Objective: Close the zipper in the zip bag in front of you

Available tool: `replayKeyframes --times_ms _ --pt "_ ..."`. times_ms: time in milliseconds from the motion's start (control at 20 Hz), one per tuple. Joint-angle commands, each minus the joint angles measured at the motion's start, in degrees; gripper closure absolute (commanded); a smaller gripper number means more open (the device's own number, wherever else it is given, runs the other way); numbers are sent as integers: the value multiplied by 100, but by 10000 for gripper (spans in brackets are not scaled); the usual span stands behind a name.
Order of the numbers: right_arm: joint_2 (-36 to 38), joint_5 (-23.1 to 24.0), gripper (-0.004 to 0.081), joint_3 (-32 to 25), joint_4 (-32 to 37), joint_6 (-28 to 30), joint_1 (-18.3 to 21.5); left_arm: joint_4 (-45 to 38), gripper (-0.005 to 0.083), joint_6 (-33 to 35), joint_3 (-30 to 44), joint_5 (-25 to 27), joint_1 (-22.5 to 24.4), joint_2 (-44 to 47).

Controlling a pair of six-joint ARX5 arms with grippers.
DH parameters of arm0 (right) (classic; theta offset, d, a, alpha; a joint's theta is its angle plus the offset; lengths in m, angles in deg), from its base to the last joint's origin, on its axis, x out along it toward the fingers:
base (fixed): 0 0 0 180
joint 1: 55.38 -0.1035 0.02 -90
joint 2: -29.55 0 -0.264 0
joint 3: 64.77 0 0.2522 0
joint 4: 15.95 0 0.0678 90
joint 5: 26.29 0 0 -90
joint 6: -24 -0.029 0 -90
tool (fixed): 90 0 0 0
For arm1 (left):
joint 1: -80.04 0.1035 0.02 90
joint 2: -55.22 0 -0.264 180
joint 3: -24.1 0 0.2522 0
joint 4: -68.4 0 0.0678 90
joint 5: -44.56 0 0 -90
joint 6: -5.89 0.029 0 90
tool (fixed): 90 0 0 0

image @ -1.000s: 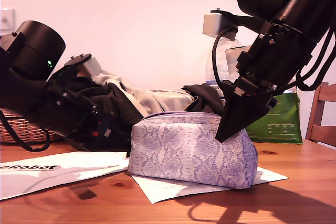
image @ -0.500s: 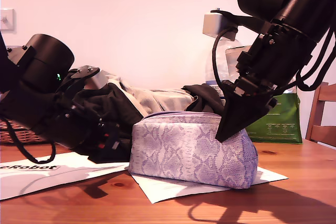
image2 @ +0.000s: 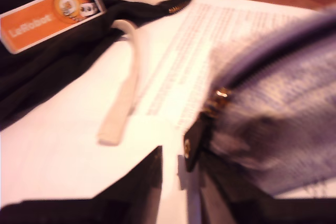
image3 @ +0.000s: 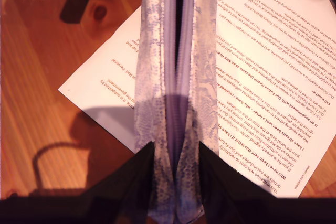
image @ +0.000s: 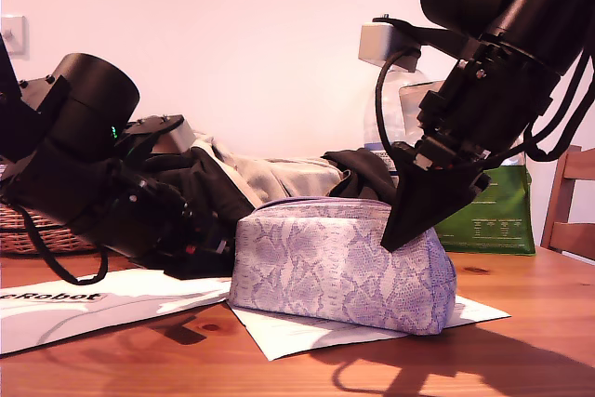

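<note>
Second gripper (image3: 175, 182) pinches zip bag (image: 339, 262) end on worktop (image: 521, 350). First gripper (image2: 181, 182) spread, near pull tab (image2: 192, 141). Zipper (image3: 176, 77) gapes. Bag soft, light; brace it, grab tab.

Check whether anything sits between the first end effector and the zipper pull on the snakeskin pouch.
Nothing visible does. In the first wrist view the dark zipper pull hangs at the pouch end, right by the open first end effector, with only printed paper beneath. The cream strap lies off to one side.
</note>
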Motion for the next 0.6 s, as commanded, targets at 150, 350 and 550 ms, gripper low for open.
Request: replayKeyframes --times_ms 150,350,550 --pt "-76 -24 561 -17 57 -15 -31 -105 626 -72 -42 -138 -37 -28" --pt "-76 -24 561 -17 61 -15 -31 -197 799 -66 -42 -140 -37 -31" --pt "-76 -24 738 -17 52 -22 -31 -197 793 -61 -42 -44 -17 -15"
